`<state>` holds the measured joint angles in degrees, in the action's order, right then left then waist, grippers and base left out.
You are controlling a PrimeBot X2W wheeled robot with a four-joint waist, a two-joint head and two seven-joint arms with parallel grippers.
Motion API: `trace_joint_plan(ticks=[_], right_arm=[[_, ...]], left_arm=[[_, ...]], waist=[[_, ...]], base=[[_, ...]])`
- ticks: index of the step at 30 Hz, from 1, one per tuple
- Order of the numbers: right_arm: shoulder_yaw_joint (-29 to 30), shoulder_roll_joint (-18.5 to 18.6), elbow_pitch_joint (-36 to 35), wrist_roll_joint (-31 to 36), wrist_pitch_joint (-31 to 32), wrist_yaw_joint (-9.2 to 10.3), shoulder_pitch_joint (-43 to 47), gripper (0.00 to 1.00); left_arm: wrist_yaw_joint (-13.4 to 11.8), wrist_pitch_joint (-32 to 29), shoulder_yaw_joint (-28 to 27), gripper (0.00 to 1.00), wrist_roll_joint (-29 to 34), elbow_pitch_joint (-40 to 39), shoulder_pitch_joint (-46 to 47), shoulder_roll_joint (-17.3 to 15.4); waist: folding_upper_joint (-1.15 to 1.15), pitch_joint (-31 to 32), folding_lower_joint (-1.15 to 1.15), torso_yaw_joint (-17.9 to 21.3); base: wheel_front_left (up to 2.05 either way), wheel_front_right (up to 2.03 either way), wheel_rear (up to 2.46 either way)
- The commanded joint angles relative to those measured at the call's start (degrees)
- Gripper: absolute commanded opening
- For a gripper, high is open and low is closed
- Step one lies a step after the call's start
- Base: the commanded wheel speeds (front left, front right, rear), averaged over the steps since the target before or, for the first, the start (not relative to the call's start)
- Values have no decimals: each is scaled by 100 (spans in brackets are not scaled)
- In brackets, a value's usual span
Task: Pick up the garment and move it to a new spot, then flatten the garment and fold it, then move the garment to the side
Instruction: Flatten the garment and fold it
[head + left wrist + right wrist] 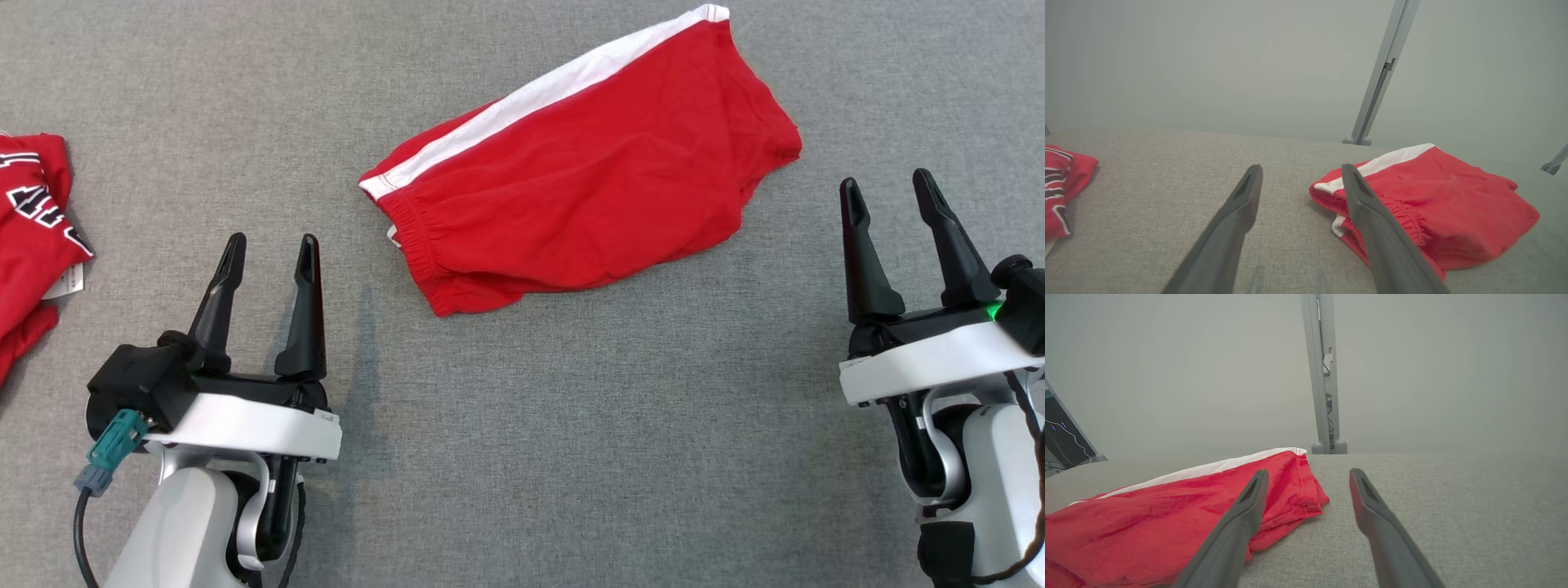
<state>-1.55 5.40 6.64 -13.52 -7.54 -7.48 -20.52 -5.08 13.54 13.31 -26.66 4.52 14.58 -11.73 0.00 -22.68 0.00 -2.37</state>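
— Grippers first: how do they stand?
— Left gripper [273,242] and right gripper [886,181] hover low over the grey table [522,457], fingers spread, holding nothing.
— And the shorts [588,171]?
— Red, lying slantwise on the table between the two and further off, touching neither, with the white stripe along the far edge.
— Beyond that?
— Another red garment [33,220] lies at the left edge, and a grey post [1323,375] stands behind the table.

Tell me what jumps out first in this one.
The red shorts with a white side stripe, lying rumpled and slanted in the middle of the grey cloth. Next, a second red garment with black-and-white print at the far left edge. Both pairs of jaws stand open and empty at the lower corners, apart from the shorts.
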Motion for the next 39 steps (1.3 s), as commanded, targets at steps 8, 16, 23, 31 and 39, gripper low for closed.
trace_joint_plan(ticks=[8, 16, 23, 31, 39], right_arm=[[133, 183, -55, 120, 185, -4, -251, 100], [-59, 618, 751, 161, 442, -4, -1204, 100], [-267, 667, 1879, 119, 272, -3, -1787, 100], [-452, 596, 2817, -81, 266, -3, -2086, 100], [-957, 629, 3464, -683, 593, -2, -2424, 0]], left_arm=[[86, 25, 55, 100, 45, 45, 300, -3], [189, 104, 125, 100, 85, 89, 588, 135], [252, 139, 94, 100, 124, 234, 696, 256], [312, 150, 60, 100, 176, 324, 725, 282], [351, 150, 89, 100, 255, 370, 730, 277]], waist=[[0, -167, 0, -158], [0, -633, 0, -450], [0, -760, 0, -559], [0, -744, 0, -522], [0, -712, 0, -459]], base=[[0, 0, 0], [0, 0, 0], [0, 0, 0], [0, 0, 0], [0, 0, 0]])
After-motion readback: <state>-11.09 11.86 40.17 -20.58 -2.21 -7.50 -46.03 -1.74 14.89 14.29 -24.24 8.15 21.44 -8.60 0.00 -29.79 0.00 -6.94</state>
